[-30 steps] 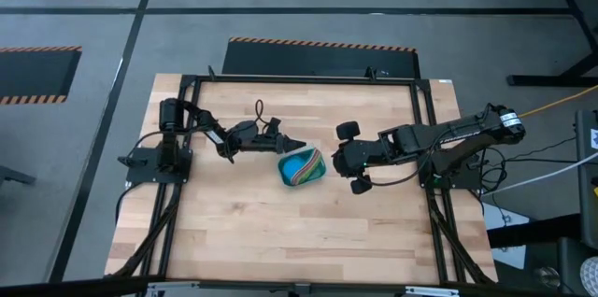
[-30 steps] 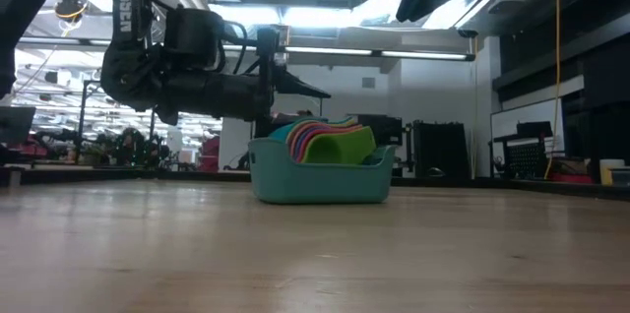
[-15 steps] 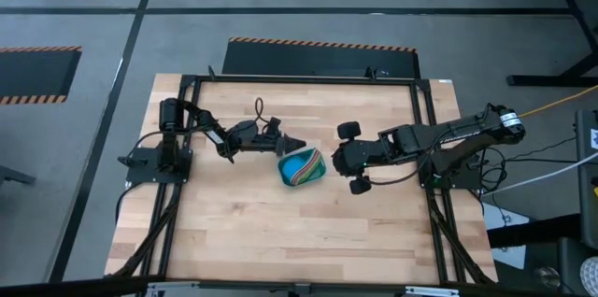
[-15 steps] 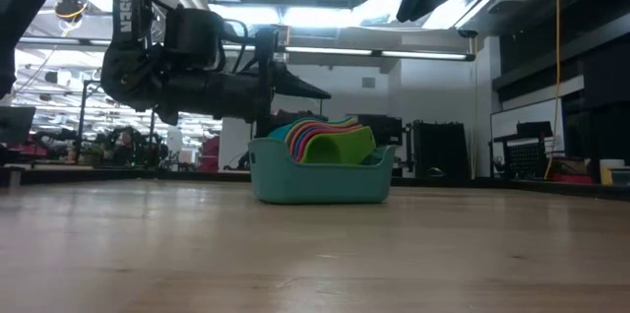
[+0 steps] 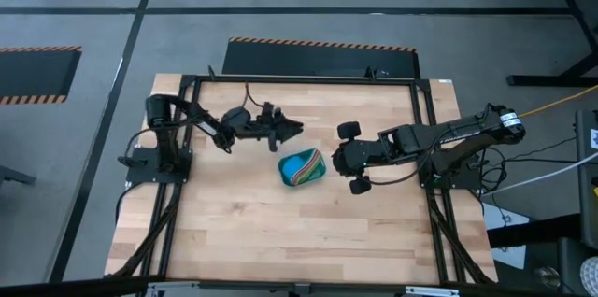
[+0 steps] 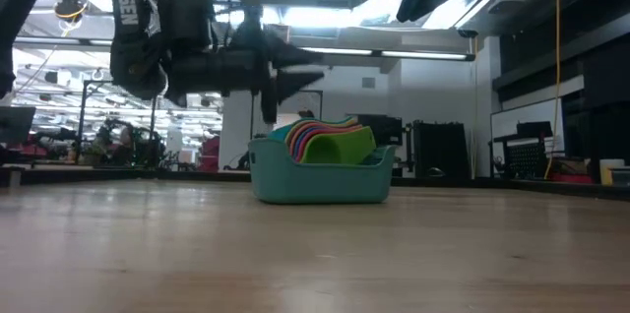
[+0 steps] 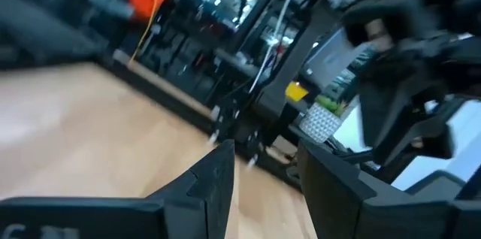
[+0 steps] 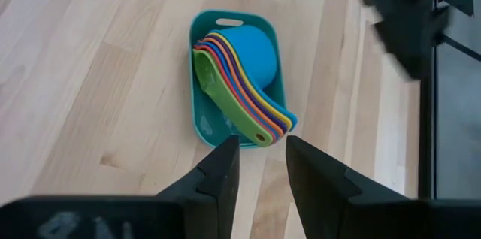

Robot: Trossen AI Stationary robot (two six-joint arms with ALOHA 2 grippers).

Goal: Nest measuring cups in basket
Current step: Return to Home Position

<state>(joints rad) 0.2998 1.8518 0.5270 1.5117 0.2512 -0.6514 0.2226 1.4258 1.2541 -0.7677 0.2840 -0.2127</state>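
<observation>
The teal basket (image 5: 284, 168) stands on the table's middle, seen also in the low view (image 6: 320, 183) and the right wrist view (image 8: 213, 125). The measuring cups (image 8: 240, 74) sit nested inside it, tilted: a light blue one (image 8: 254, 45) is outermost and the green one (image 8: 222, 92) innermost. Their handles (image 8: 272, 122) fan out over the basket's rim. My left gripper (image 5: 297, 128) hangs open in the air, above and on the far-left side of the basket. My right gripper (image 5: 336, 157) is open, raised just right of the basket and looking down on it.
Bare wooden tabletop (image 5: 280, 227) lies on the near side of the basket. Dark metal frame rails (image 5: 299, 80) run along the table's edges. The left arm (image 8: 406, 13) shows as a dark shape beyond the basket in the right wrist view.
My left gripper has risen and drawn back toward the table's far edge, away from the basket, rolling about its own axis as it went. The basket, the cups and the right arm have stayed put.
</observation>
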